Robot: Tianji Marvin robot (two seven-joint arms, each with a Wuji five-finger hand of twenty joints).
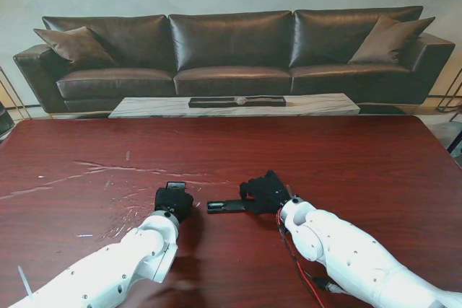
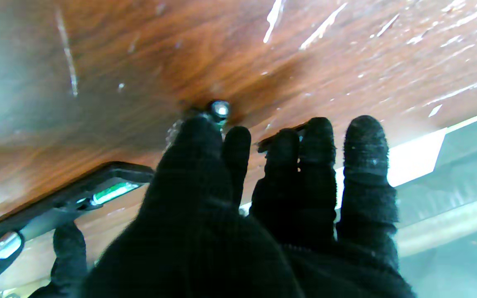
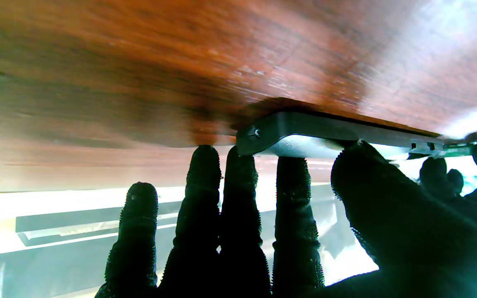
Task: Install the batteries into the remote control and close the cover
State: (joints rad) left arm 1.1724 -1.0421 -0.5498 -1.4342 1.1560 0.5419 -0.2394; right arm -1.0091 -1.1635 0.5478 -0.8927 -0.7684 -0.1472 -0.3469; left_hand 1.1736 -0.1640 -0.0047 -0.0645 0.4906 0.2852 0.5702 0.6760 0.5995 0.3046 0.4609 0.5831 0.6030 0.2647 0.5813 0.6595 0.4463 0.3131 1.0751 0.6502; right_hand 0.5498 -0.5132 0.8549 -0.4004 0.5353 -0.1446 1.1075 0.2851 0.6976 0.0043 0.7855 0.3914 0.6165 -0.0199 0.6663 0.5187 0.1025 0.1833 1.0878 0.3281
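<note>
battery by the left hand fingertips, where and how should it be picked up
The battery lies flat on the table, one shiny end cap facing the left wrist camera. Probably best to pinch its round body across the middle, thumb on one long side and a finger on the other, coming straight down. The left hand fingertips hover right over it. Lying on its side it may roll, so both sides should close together.

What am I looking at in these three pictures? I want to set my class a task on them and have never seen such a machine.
It is a robot with two white arms ending in black-gloved five-finger hands. One camera looks down from its stand; the others sit on each wrist, so those pictures appear upside down. On the dark red table lies a black remote control. The right hand steadies it. The left hand reaches down at a small battery on the wood; whether it grips it is unclear. A sofa stands behind.
</note>
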